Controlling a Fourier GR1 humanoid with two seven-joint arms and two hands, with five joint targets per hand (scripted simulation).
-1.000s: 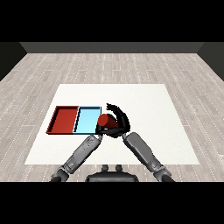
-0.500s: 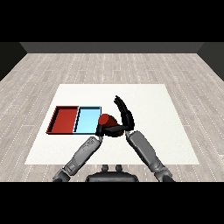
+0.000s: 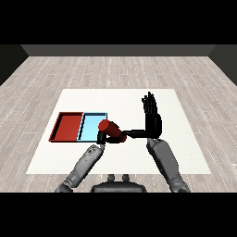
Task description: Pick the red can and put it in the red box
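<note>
Head view: the white table [image 3: 185, 157] has wide bare room to the right and at the far side, while the two trays sit toward its left part, close to the left edge. The red tray [image 3: 69, 126] lies leftmost, touching the blue tray [image 3: 92, 126] beside it. The right hand [image 3: 151, 115] stands upright right of the trays, fingers straight and together, thumb stretched left toward the can. The red can [image 3: 110, 129] lies tilted at the blue tray's near right corner, left of the right hand. The left hand [image 3: 102, 138] sits just under the can; whether its fingers curl round it I cannot tell.
</note>
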